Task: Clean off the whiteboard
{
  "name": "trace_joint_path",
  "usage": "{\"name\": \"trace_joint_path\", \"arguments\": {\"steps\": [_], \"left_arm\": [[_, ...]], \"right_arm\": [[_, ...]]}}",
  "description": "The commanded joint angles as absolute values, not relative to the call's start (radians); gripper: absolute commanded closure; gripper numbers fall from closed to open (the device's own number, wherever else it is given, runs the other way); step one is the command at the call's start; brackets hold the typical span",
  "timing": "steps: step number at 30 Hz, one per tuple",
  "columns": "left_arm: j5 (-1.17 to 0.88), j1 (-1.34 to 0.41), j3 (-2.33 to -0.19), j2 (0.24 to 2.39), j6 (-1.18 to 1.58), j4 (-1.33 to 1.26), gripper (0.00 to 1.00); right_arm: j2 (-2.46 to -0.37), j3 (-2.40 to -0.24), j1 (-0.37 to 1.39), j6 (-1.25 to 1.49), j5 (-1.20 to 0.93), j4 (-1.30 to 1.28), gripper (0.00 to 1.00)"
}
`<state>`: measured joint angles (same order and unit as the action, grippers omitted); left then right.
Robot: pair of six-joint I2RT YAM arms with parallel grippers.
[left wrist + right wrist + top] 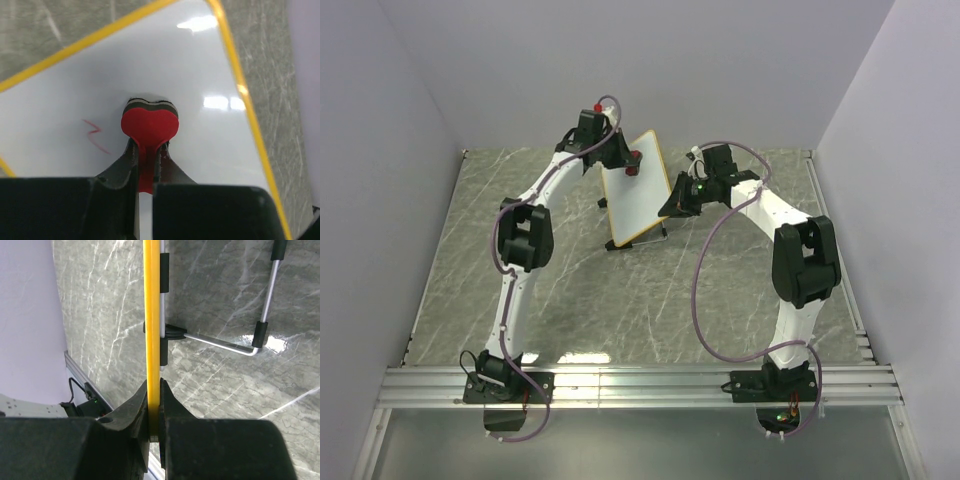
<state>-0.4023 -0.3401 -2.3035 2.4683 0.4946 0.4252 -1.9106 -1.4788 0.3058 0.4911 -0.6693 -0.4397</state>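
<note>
The left gripper (pixel 147 152) pinched a red heart-shaped eraser (pixel 150 125), pressed onto the whiteboard (pixel 190 70) just ahead of its fingertips. A red scribble (pixel 95 134) lay to their left. The right gripper (pixel 154 395) clamped the whiteboard's yellow frame (pixel 151 300), with the wire stand (pixel 220 344) beyond, to the right.

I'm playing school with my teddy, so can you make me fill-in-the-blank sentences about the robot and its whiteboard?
1. The left gripper is shut on a red eraser shaped like a ____.
2. The right gripper pinches the whiteboard by its frame, whose colour is ____.
3. The scribble beside the eraser is coloured ____.
Missing words: heart; yellow; red.
</note>
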Motion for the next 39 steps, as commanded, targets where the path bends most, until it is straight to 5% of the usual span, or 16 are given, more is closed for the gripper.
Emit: {"name": "trace_joint_path", "arguments": {"steps": [1,11,25,39], "left_arm": [[-0.354,-0.316,-2.301,2.563,0.492,0.466,1.00],[-0.301,-0.275,-2.237,2.628,0.457,0.518,1.00],[-0.537,-0.345,-2.194,2.452,0.401,0.436,1.00],[-0.329,-0.430,-2.209,2.417,0.264,0.554,1.00]], "right_arm": [[-1.908,-1.446,0.385,0.380,-0.643,-0.551,1.00],[-1.922,-1.451,0.417,0.410,-0.629,-0.535,1.00],[-1.913,-1.437,0.443,0.371,-0.598,-0.560,1.00],[-1.894,-1.454,0.451,0.268,-0.591,-0.653,1.00]]}}
